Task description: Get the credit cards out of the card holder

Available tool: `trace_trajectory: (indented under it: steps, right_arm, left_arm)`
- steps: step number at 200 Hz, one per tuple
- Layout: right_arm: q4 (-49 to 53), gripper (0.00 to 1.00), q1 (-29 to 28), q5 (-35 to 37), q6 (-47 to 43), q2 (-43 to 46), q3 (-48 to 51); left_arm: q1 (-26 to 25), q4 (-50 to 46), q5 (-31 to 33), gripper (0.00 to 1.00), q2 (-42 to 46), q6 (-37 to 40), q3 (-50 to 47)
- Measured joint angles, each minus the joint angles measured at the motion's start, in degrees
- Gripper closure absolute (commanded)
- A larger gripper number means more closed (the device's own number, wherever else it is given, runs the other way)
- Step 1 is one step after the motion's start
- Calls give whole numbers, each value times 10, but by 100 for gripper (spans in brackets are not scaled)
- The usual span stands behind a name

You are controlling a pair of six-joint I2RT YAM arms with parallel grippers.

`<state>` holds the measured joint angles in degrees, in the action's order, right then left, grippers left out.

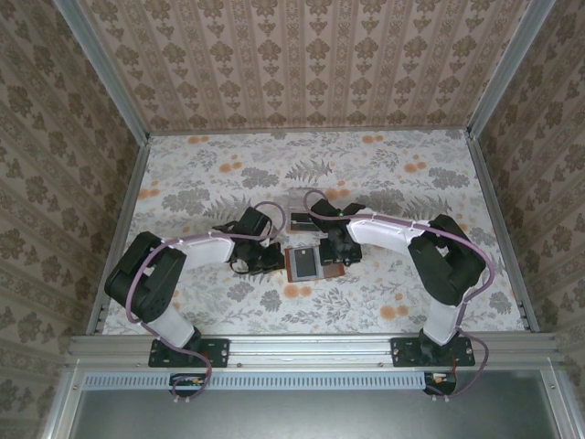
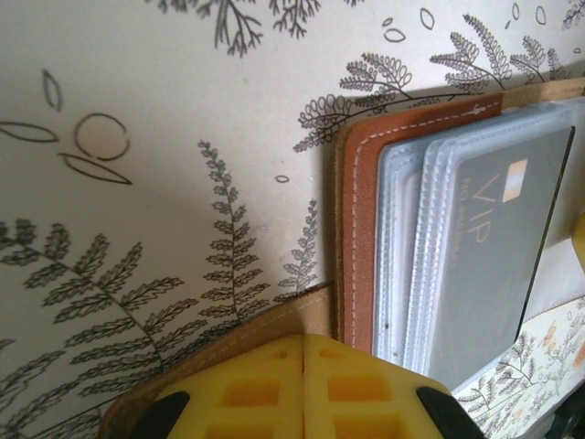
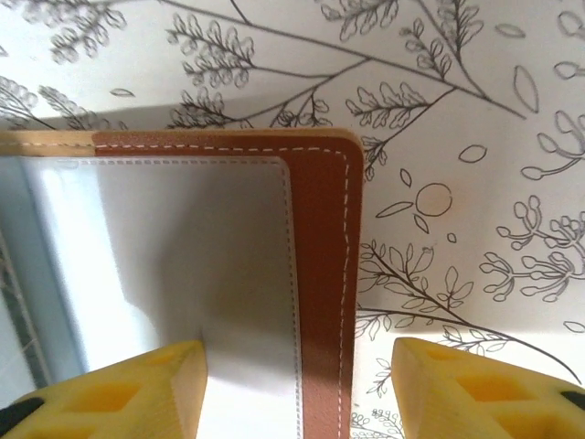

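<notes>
The right gripper [image 3: 297,393] hangs with its yellow pads [image 3: 110,393] apart. They straddle the right border of the card holder [image 3: 320,274]: one pad is over the clear sleeve, the other is over bare table [image 3: 475,110] just beyond the stitched brown edge. Nothing is between them yet.

The left gripper [image 2: 303,375] has its pads pressed together, tips against the tan rim at the holder's left side. Whether any leather is actually caught between them is unclear; it reads more as a pin than a pinch.

From above, the card holder [image 1: 306,263] lies open and flat on the table, between the two grippers, with its long axis running left to right. The credit cards [image 2: 494,256] sit in the clear sleeves. The one that can be read is a dark grey card marked VIP, in the half nearer the left gripper.

The coming move probably turns on that. The free, open gripper is the right one, and the visible card lies to its left, across the fold. So it would have to shift left along the holder's long axis to reach it.

The VIP card lies just inside the edge of the left wrist view. The number of cards behind it cannot be counted. In the overhead view the right gripper [image 1: 336,249] covers much of the holder's right half. The blurred sleeve under the right gripper's pads may or may not hold a card.
</notes>
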<state>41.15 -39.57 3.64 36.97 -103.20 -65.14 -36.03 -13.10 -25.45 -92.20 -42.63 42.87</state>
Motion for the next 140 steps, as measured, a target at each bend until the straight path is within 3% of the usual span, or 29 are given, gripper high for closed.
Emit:
trace_trajectory:
  steps: [34,97,140]
  right_arm:
    - [-20,53,1,-27,2,16,24]
    - [-21,54,1,-28,3,58,29]
    - [-22,60,1,-36,5,79,29]
  left_arm:
    - [-7,-31,9,89,1,2,25]
    - [-36,-49,10,88,3,2,81]
    - [-45,-37,-6,90,-43,2,120]
